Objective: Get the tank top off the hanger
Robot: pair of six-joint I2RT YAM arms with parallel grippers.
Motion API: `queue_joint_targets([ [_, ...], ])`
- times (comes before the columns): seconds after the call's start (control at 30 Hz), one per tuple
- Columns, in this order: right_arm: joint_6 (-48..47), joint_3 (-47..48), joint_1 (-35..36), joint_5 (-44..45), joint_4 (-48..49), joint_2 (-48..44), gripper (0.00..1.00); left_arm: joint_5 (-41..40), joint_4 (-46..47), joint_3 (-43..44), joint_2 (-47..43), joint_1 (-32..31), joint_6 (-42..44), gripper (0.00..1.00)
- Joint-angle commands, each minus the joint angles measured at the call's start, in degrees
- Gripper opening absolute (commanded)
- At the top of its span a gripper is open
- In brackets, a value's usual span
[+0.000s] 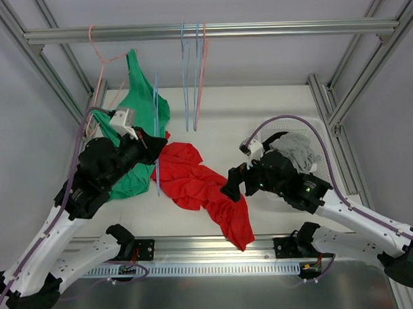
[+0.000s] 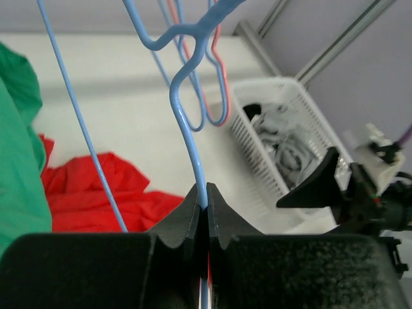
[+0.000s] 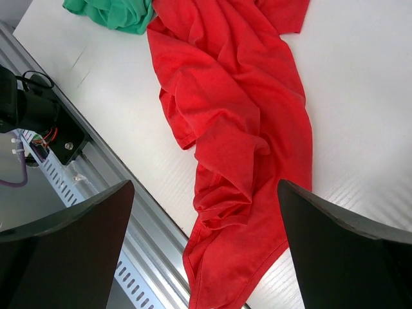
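A green tank top [image 1: 140,102] hangs by its strap from a pink hanger [image 1: 96,53] on the top rail, and its lower part drapes onto the table behind my left arm. It also shows in the left wrist view [image 2: 18,161]. My left gripper [image 1: 152,144] is shut on the wire of a bare light-blue hanger [image 2: 193,138], held off the rail. A red garment [image 1: 197,178] lies crumpled on the table. My right gripper [image 3: 206,248] is open and empty well above the red garment [image 3: 238,122].
Two more blue hangers and a pink one [image 1: 193,73] hang from the rail [image 1: 256,29]. A white basket [image 2: 257,161] with grey clothes [image 1: 294,150] stands at the right. The table's front metal rail [image 3: 122,238] shows at the left in the right wrist view.
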Motion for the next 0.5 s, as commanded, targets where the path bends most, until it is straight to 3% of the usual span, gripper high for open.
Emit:
queue_joint_targets([
  [0.0,-0.6,-0.2,0.3,1.9,0.8,-2.5,1.0,-0.9,-4.9,7.0,6.6,-0.2,-0.3,0.0],
  [0.07,-0.8,-0.5,0.3,2.0,-0.1,-3.6,1.0,2.8,-6.9,13.8,10.9,1.2,0.7,0.0],
  [0.2,-1.3,-1.4,0.3,2.3,-0.7,-5.8,0.99,18.0,-7.7,23.8,23.7,12.9,-2.2,0.0],
  [0.47,-2.1,-3.1,0.2,2.3,-1.5,-8.7,1.0,33.0,-8.0,43.9,39.7,20.2,-5.8,0.0],
])
